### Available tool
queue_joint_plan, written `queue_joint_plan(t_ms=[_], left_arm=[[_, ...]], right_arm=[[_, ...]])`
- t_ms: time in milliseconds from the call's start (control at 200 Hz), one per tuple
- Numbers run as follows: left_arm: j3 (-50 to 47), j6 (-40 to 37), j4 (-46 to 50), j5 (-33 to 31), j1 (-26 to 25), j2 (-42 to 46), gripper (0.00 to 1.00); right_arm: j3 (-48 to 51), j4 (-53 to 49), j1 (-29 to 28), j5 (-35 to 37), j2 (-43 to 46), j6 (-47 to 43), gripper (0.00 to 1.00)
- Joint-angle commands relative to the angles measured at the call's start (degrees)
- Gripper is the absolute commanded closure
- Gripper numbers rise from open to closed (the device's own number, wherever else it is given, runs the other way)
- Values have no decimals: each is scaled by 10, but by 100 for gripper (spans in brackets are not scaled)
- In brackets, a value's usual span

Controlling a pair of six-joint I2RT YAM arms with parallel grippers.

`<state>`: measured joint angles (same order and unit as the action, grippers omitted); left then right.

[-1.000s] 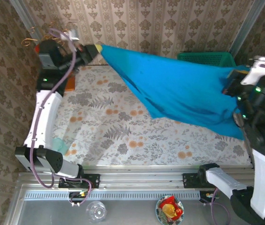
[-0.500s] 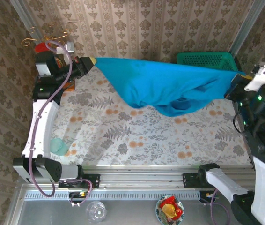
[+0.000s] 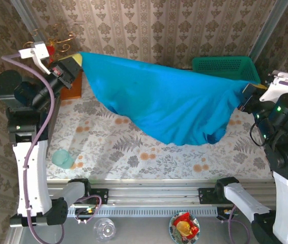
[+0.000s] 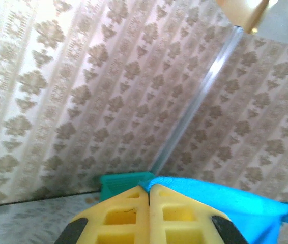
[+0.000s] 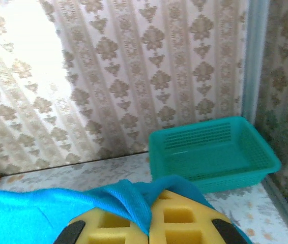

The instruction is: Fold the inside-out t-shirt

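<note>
Stretching left to right above the tabletop (image 3: pixel 123 150), the inside-out t-shirt (image 3: pixel 169 107) is hanging between the left pincer (image 3: pixel 78 61) and the right pincer (image 3: pixel 249 95), each clamping closed on one end, its middle sagging lowest.

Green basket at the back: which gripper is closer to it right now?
Right. The right gripper grips one end of the blue shirt just in front of the basket's right corner; the left gripper holds the other end far across the table.
</note>
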<state>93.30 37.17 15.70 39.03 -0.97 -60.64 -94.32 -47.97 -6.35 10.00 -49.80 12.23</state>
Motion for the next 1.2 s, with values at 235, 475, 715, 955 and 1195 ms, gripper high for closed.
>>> queue_joint_plan(t_ms=[235, 475, 715, 955, 1195], left_arm=[[-61, -35, 131, -78, 45, -138, 100], [131, 52, 53, 15, 52, -264, 100], [237, 51, 103, 13, 85, -262, 100], [-48, 14, 144, -19, 141, -124, 100], [-370, -16, 148, -74, 215, -39, 100]], right_arm=[[96, -39, 5, -116, -92, 57, 100], [-87, -10, 5, -71, -193, 39, 100], [-170, -15, 5, -53, -163, 12, 100], [-19, -106, 4, -228, -80, 31, 100], [336, -103, -47, -388, -3, 142, 79]])
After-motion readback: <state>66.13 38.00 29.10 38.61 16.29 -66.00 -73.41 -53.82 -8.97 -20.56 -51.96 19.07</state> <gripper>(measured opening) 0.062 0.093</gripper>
